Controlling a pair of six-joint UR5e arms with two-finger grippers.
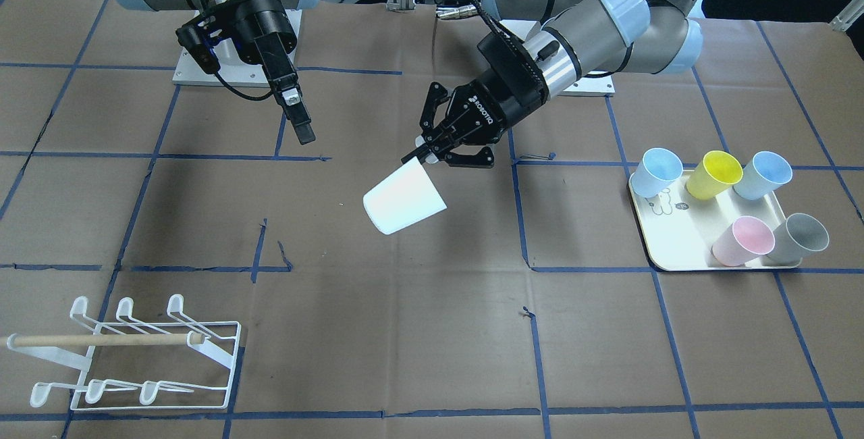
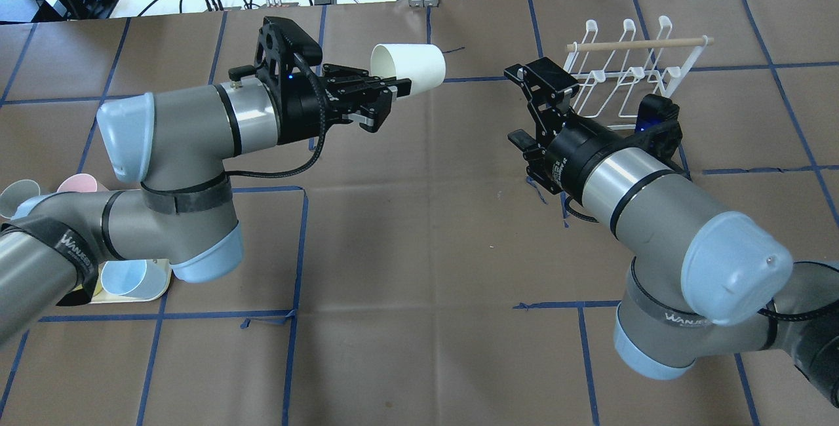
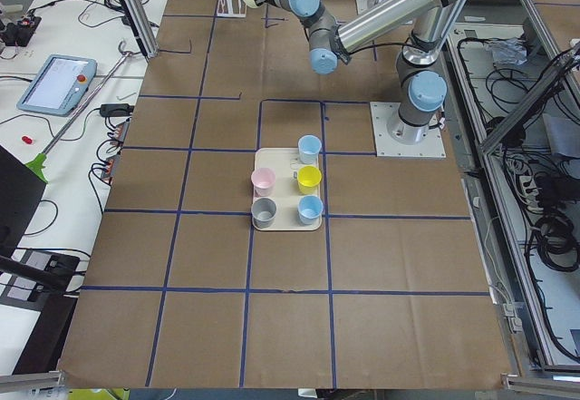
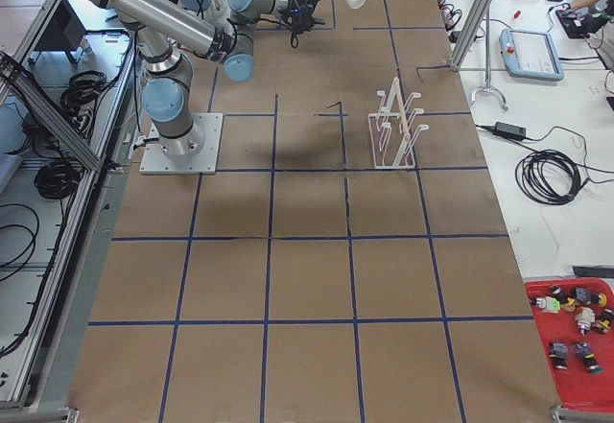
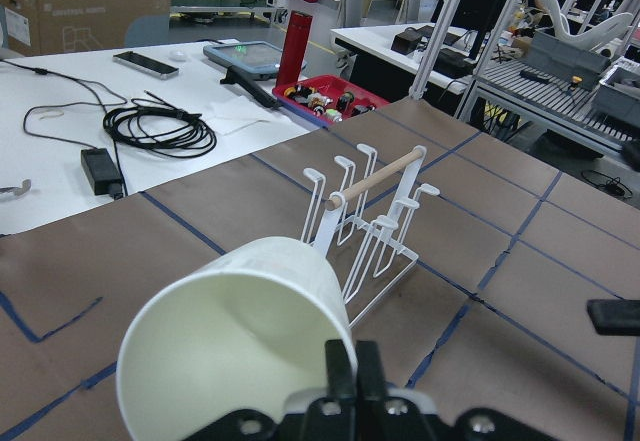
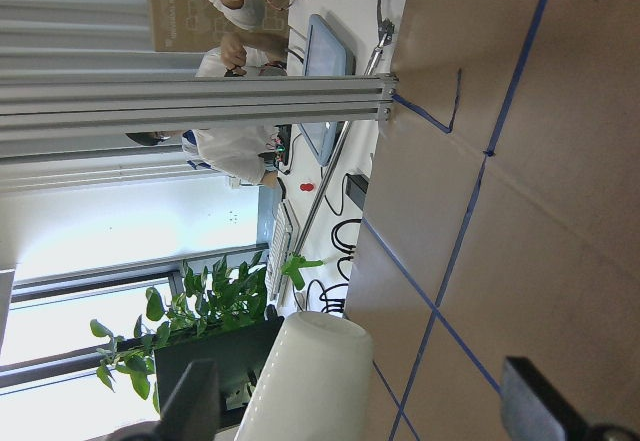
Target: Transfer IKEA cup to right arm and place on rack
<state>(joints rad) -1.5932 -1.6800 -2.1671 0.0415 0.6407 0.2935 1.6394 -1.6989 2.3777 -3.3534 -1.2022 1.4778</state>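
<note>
The white IKEA cup (image 1: 403,201) hangs on its side in mid-air over the middle of the table. My left gripper (image 1: 432,150) is shut on the cup's rim, one finger inside and one outside, as the left wrist view shows (image 5: 355,373). In the overhead view the cup (image 2: 409,67) points toward the right arm. The right gripper (image 2: 514,106) is open and empty, a short gap away from the cup. Seen from the right wrist, the cup's base (image 6: 310,381) lies between the spread fingers (image 6: 190,401) but farther out. The white wire rack (image 1: 135,358) stands in front of the right gripper.
A cream tray (image 1: 702,253) on the left arm's side holds several coloured cups: pale blue, yellow, pink, grey. Brown paper with blue tape lines covers the table. The rack's wooden dowel (image 2: 639,44) sticks out sideways. People stand beyond the table's far end in the right wrist view.
</note>
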